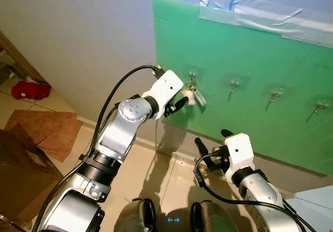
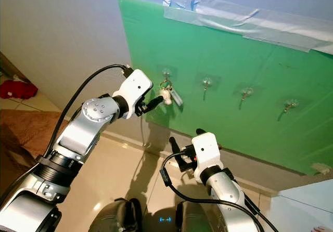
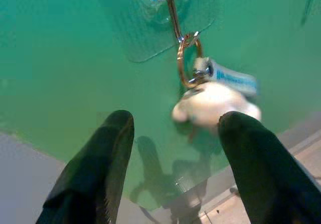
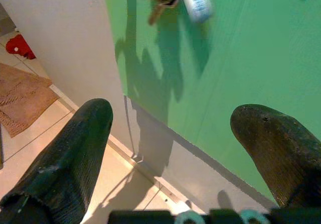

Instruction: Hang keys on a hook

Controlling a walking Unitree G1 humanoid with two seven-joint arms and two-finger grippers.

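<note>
Now the keys (image 3: 213, 91) hang by their gold ring (image 3: 188, 61) from the leftmost hook (image 3: 173, 15) on the green board (image 1: 250, 60), and nothing grips them. The bunch carries a pale fob and a small blue-and-white tag, both dangling just past the fingertips of the left gripper (image 1: 182, 103). That gripper is raised to the board, its two black fingers (image 3: 95, 174) spread apart with nothing between them; in the left wrist view the pale fob sits just above the tip of one finger, though whether it touches is hard to tell.

Lower down and well apart from the keys, the right gripper (image 1: 212, 143) points toward the bottom of the board, its fingers (image 4: 65, 158) also spread wide and empty. In its wrist view the keys show up high, beyond and between the fingers, blurred.

Three more hooks (image 1: 234, 84) run along the board to the right of the left gripper, each bare. Clear tape (image 1: 260, 13) holds the board's top edge to the wall. Behind and left of the left arm, a brown mat (image 1: 49, 130) and a red cloth (image 1: 30, 90) lie on the tiled floor.
</note>
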